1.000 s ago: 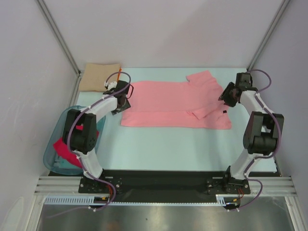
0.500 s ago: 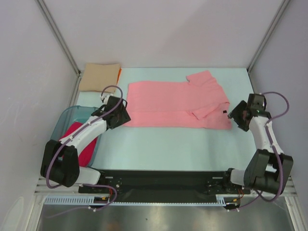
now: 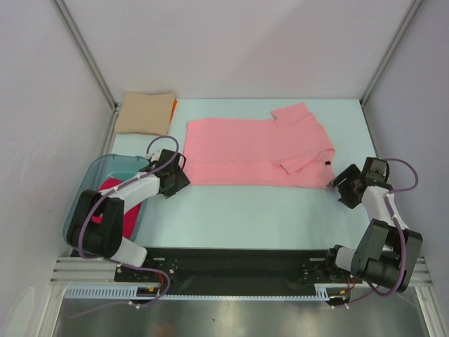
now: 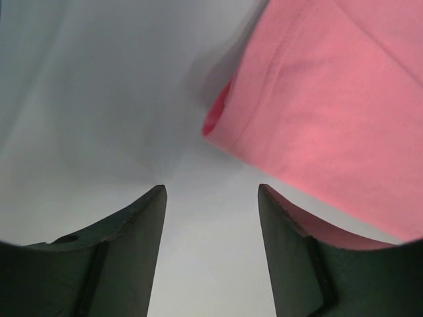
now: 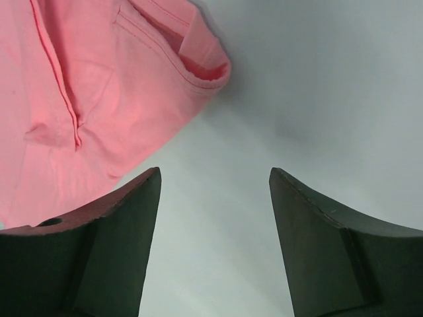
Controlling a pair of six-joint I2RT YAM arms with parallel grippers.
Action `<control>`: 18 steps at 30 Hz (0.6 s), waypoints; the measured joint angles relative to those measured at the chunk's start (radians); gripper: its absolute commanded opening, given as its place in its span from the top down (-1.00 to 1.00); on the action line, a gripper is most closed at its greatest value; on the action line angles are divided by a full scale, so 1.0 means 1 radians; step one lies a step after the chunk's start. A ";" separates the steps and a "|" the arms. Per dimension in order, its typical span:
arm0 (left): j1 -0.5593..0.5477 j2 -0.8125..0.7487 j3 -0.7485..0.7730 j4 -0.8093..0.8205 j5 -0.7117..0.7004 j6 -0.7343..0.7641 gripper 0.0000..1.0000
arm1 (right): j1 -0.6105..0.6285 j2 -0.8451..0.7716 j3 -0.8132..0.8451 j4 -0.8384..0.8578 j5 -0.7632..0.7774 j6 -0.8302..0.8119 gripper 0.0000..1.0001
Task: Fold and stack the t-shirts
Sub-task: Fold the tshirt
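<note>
A salmon-pink t-shirt lies folded lengthwise across the table's middle, a small dark label near its right end. My left gripper is open and empty at the shirt's near-left corner. My right gripper is open and empty just off the shirt's near-right corner. A folded tan t-shirt lies at the back left with an orange edge showing beside it. A crimson-pink t-shirt lies in the teal tub.
The translucent teal plastic tub stands at the left edge beside my left arm. Grey walls and metal frame posts enclose the table on three sides.
Both arms have drawn back from the shirt's left and right edges to its near corners and lowered toward the table. The shirt has not moved.
</note>
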 measured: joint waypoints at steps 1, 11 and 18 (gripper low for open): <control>0.002 0.014 0.000 0.009 -0.004 -0.005 -0.13 | -0.001 0.004 -0.008 0.019 -0.010 0.002 -0.44; 0.017 0.052 0.000 0.062 -0.037 -0.015 -0.10 | -0.012 0.139 -0.040 0.171 -0.061 0.044 -0.32; 0.022 0.063 0.000 0.072 -0.058 -0.015 -0.09 | -0.013 0.166 -0.045 0.228 -0.069 0.062 -0.22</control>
